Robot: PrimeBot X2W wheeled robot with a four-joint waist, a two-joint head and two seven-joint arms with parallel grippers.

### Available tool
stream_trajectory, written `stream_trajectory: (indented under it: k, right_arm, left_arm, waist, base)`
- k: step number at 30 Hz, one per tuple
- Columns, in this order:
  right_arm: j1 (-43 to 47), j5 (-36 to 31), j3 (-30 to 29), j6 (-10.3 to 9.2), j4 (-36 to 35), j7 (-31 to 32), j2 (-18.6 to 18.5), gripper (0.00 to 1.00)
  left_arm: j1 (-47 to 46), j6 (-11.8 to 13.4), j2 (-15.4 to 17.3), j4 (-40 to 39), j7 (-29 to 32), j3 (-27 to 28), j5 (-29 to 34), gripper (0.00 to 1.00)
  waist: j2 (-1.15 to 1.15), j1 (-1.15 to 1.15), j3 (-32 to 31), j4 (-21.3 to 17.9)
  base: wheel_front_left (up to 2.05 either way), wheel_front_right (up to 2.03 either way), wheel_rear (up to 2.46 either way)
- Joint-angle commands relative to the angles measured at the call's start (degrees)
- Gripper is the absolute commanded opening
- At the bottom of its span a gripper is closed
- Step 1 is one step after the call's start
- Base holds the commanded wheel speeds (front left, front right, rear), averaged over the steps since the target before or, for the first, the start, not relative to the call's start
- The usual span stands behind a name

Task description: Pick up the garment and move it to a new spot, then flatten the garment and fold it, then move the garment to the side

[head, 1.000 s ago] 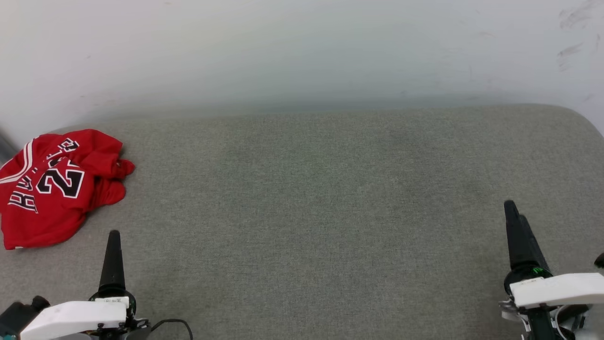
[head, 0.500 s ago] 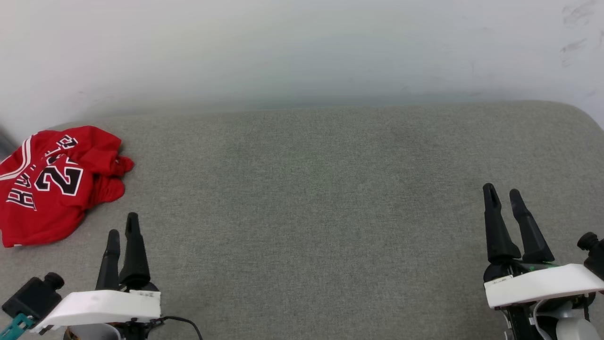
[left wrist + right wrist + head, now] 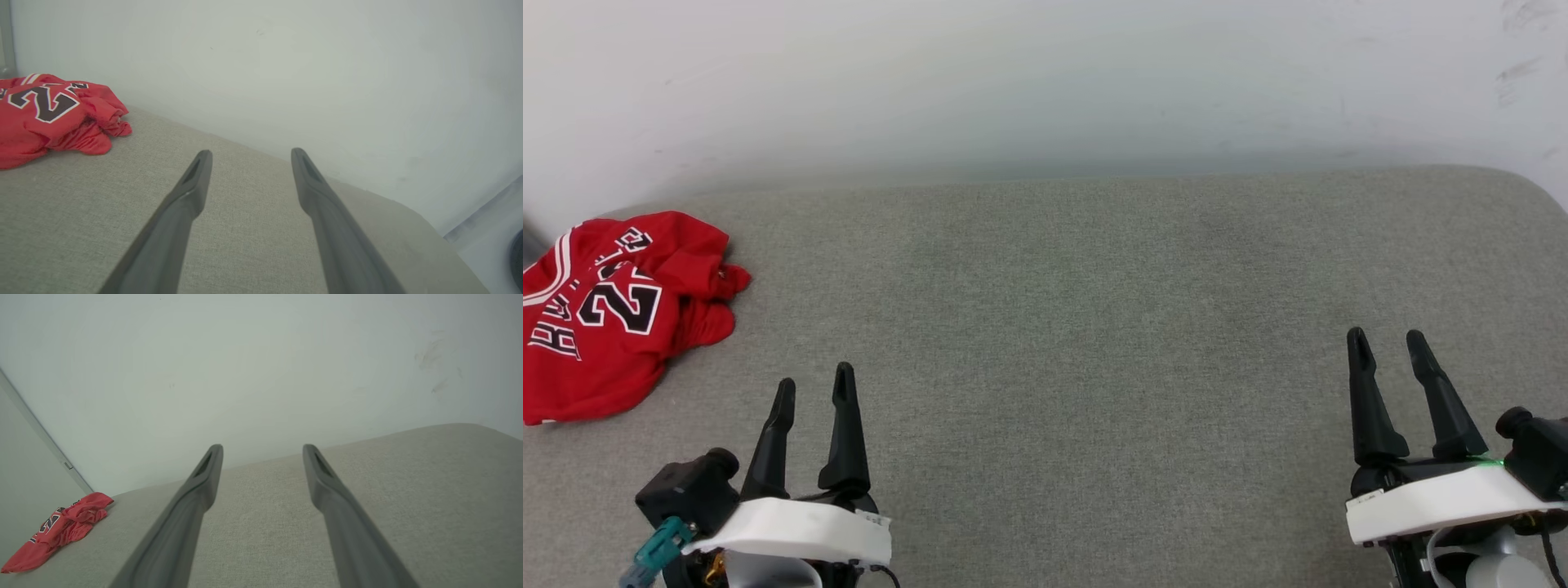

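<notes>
Jersey point(image 3: 613, 314): red, crumpled, laid at the far left corner of the grey surface point(image 3: 1062, 327). Left end effector point(image 3: 814, 382): fingers spread, nothing held, poised over the surface's near left part, apart from the jersey. Right end effector point(image 3: 1386, 336): fingers spread, nothing held, over the surface's near right part

Red garment point(image 3: 605, 327) with black white-edged lettering on grey-green woven surface point(image 3: 1094, 327).

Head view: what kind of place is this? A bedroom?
Probably an indoor robot practice room, not surely a bedroom. A grey fabric cushion, like a sofa or bed, meets a bare white wall; a crumpled red garment lies on it, and the left gripper and right gripper reach over it.
</notes>
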Motion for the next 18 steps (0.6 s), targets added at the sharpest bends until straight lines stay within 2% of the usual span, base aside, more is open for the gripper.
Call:
stream_trajectory:
  k: [1, 9, 18]
  right_arm:
    - [-0.61, -2.66, 0.15, 0.0, -0.76, -0.69, -0.11, 1.0]
    - [-0.39, -8.96, 0.58, 0.0, -0.6, -1.89, -0.11, 1.0]
    - [0.2, -13.87, 0.83, 0.0, 0.03, -3.16, -0.11, 1.0]
  left_arm:
    - [-0.55, 1.55, 1.21, -1.16, -0.73, -1.66, 2.81, 1.0]
    - [-0.49, 7.19, 5.01, -1.68, -1.99, -8.31, 8.54, 1.0]
    - [-1.21, 16.39, 10.04, -2.57, -3.22, -17.19, 14.44, 1.0]
  waist:
    - [0.0, 0.0, 0.05, -0.04]
    - [0.0, 0.0, -0.06, -0.29]
    - [0.0, 0.0, -0.6, -0.65]
  base:
    - [0.0, 0.0, 0.0]
    - [0.0, 0.0, 0.0]
    - [0.0, 0.0, 0.0]
